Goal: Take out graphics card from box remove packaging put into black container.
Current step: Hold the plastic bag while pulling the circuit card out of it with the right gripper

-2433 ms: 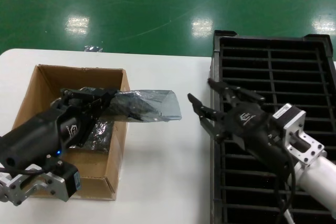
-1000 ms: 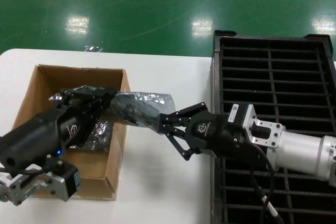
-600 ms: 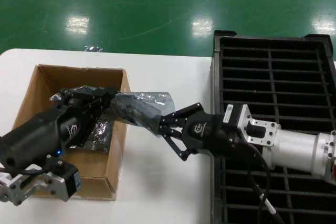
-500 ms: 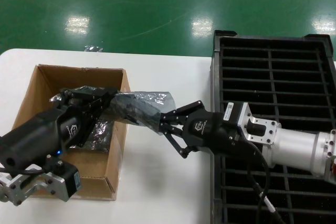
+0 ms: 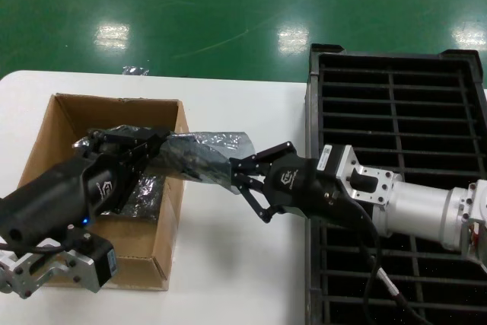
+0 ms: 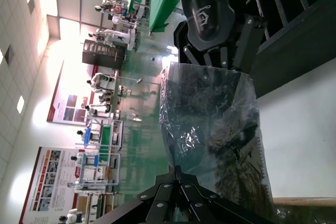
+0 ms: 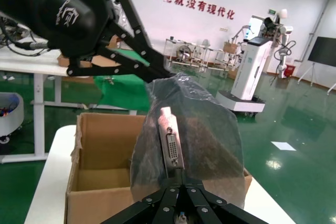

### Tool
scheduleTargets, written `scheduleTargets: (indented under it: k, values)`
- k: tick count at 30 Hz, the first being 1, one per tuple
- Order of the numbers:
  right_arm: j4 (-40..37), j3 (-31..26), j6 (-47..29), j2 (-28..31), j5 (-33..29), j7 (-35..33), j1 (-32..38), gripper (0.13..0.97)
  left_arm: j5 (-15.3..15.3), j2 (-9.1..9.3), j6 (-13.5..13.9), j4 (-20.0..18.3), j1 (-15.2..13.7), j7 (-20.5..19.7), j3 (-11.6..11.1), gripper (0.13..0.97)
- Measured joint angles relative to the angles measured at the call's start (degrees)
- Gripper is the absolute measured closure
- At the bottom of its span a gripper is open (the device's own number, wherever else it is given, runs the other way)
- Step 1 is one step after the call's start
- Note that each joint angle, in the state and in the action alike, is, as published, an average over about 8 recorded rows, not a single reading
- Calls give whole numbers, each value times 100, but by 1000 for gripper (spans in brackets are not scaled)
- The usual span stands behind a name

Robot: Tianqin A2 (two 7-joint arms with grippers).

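From the head we see our left gripper point(image 5: 156, 148) clamping the packaging point(image 5: 199, 156) above the box point(image 5: 61, 188) rim, and our right gripper point(image 5: 237, 175) closed on its far end, beside the black container point(image 5: 396, 97). Our left wrist shows one crinkled bag only. Our right wrist alone reveals the graphics card point(image 7: 171, 152) bracket pinched inside.

Black arms with thin-fingered black tools: left tool point(image 5: 163, 142), right tool point(image 5: 240, 180), silver wrist, apparently logo-marked

Left claw over the box point(image 5: 46, 131) and right claw point(image 5: 237, 176) over the table both grip the packaging point(image 5: 202, 154).
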Motion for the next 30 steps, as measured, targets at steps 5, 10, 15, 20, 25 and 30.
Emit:
scheduleTargets:
  k: [5, 10, 15, 20, 25, 30]
  values:
    - [23, -10, -51, -7, -66, -40, -35, 963, 0, 0, 0, 0, 0, 0, 0, 958]
    - [18, 4, -106, -35, -87, -99, -47, 948, 0, 0, 0, 0, 0, 0, 0, 958]
    - [-24, 33, -151, -84, -80, -148, -30, 922, 0, 0, 0, 0, 0, 0, 0, 958]
    - [-74, 57, -175, -140, -77, -169, -9, 869, 0, 0, 0, 0, 0, 0, 0, 958]
    - [-183, 93, -154, -233, -72, -203, 31, 816, 0, 0, 0, 0, 0, 0, 0, 958]
    - [-302, 128, -121, -332, -62, -237, 67, 821, 0, 0, 0, 0, 0, 0, 0, 958]
